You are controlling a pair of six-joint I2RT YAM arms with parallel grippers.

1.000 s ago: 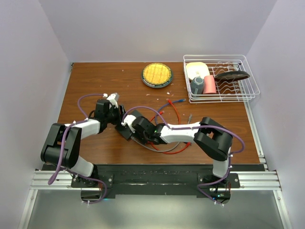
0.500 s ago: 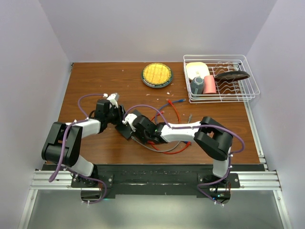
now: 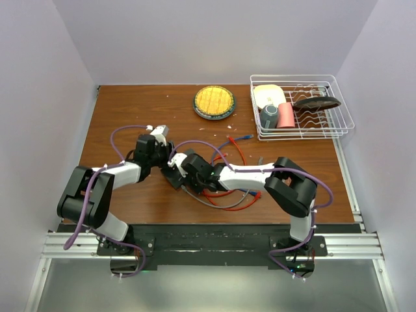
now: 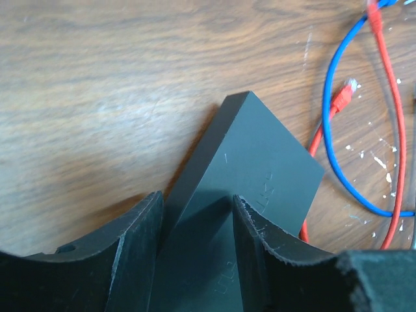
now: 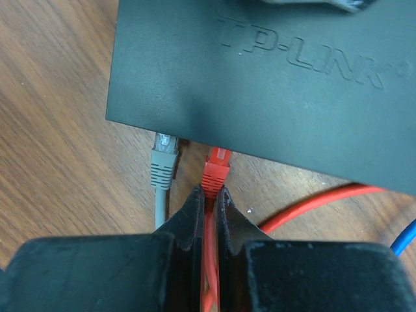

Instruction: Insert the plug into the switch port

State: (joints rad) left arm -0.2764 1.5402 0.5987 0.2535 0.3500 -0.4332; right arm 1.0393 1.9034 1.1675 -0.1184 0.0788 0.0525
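The switch [image 5: 260, 71] is a flat dark grey box marked TP-LINK, lying on the wooden table; it also shows in the left wrist view [image 4: 260, 175]. In the top view it is mostly hidden under both grippers. My left gripper [image 4: 197, 201] clamps one corner of it, also seen in the top view [image 3: 161, 156]. My right gripper [image 5: 208, 194] is shut on the red cable just behind the red plug [image 5: 216, 170]. The plug's tip is at the switch's socket edge. A grey plug [image 5: 163, 162] sits in the socket beside it. The right gripper shows in the top view [image 3: 185, 170].
Loose red cable [image 3: 238, 153] and blue cable [image 4: 338, 162] loop on the table right of the switch. A round yellow dish [image 3: 214, 102] lies at the back. A white wire rack [image 3: 338, 97] with dishes stands at the back right.
My left wrist has shifted slightly right and back. My right gripper has hardly moved.
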